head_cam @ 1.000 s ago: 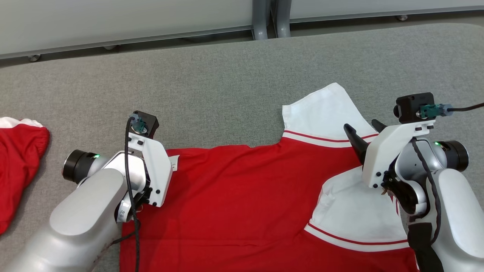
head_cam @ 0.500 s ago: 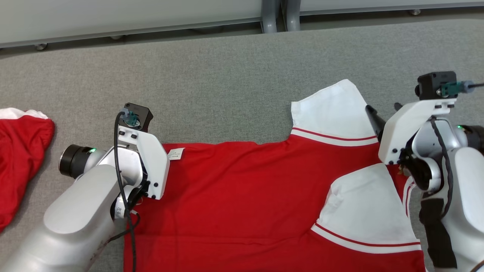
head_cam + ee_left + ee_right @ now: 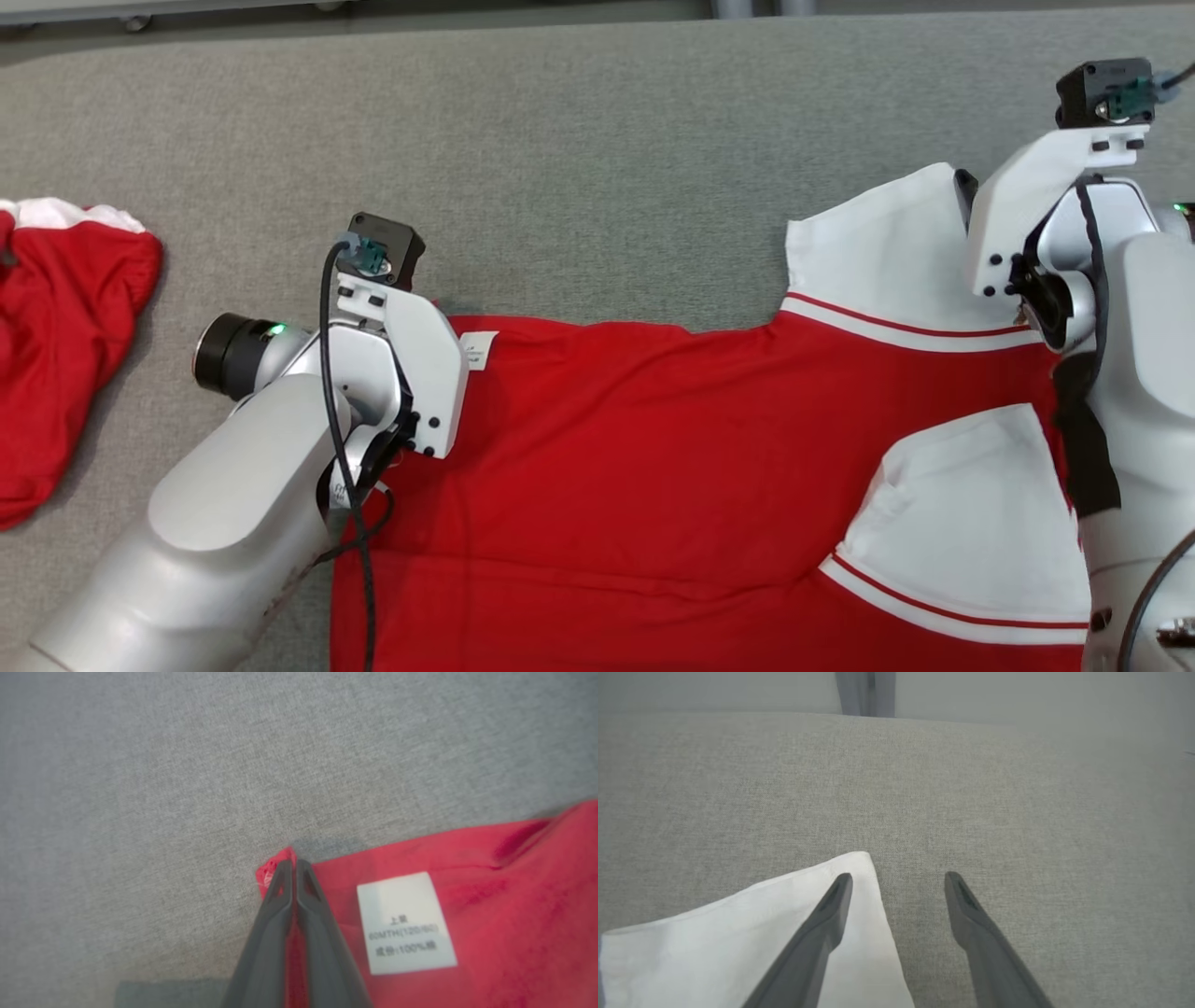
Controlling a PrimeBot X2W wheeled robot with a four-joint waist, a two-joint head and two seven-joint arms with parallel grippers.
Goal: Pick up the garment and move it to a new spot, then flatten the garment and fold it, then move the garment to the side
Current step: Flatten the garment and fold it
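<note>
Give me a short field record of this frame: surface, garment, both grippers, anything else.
surface: grey table, fabric-covered
garment: red shirt spread out, care label beside the gripped corner
left gripper: shut on the red shirt's corner
right gripper: open, one finger over the white sleeve near its tip
other: second red garment at the table's left

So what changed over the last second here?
The right gripper, open, moved forward across the shirt to the far corner of its white sleeve. The head camera also shifted. The left gripper stays shut on the shirt's corner beside the label; the shirt lies as before.
</note>
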